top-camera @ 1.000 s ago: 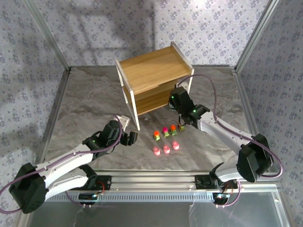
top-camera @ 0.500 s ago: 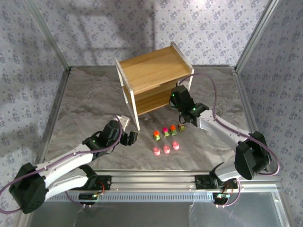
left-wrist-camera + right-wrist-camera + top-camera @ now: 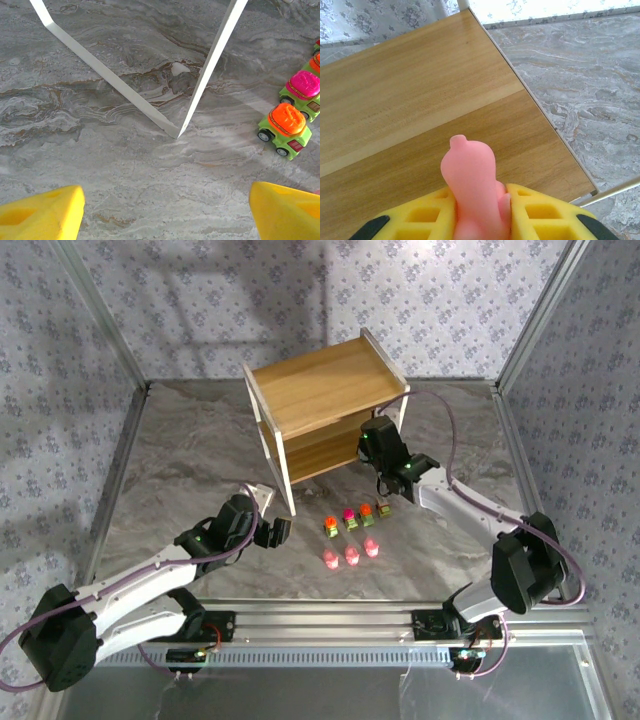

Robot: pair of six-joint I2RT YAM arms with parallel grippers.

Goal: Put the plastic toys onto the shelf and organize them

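Observation:
My right gripper [image 3: 479,212] is shut on a pale-pink figure [image 3: 469,170], which sticks up between the yellow pads [image 3: 547,215]. It hovers over the right end of the lower board of the wooden shelf [image 3: 325,390]; seen from above, this gripper [image 3: 372,447] is at the shelf's right side. On the table in front stand a row of several yellow-green trucks [image 3: 357,517] and three pink figures [image 3: 351,555]. My left gripper [image 3: 283,531] is open low over the table, left of the toys. In its wrist view, its gripper [image 3: 165,220] holds nothing, with the orange-topped truck [image 3: 285,125] at the right.
The shelf's white front leg and side frame [image 3: 215,55] stand just ahead of the left gripper. Patterned walls and metal posts [image 3: 110,330] enclose the marble table [image 3: 180,460]. Bare table lies left of the shelf and right of the toys.
My right gripper has edged a little toward the shelf's lower board with the pink figure in it. The left arm and the toys on the table have not moved.

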